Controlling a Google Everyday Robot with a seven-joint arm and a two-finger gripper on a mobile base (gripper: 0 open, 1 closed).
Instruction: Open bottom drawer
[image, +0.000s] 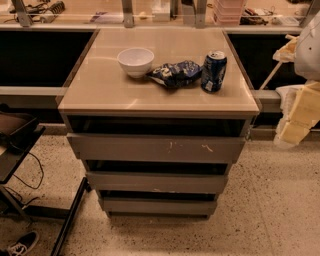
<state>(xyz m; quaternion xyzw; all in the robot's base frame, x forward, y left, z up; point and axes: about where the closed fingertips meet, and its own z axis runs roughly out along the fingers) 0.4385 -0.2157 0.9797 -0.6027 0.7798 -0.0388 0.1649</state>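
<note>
The cabinet has three grey handleless drawer fronts stacked under a beige top (100, 90). The bottom drawer (159, 205) is the lowest and narrowest front, plain and unmarked, just above the floor. A dark gap shows above it, and none of its interior is visible. The middle front (157, 182) sits above it, and the widest front with white scratch marks (155, 148) is at the top. My gripper (294, 117), cream-coloured, hangs at the right edge of the view, beside the cabinet's top right corner, well above and to the right of the bottom drawer.
On the cabinet top stand a white bowl (135, 61), a crumpled blue snack bag (175, 73) and a blue can (213, 71). A dark stand with cables (20, 145) and a shoe (20, 243) are at the left. Speckled floor (270, 210) lies in front.
</note>
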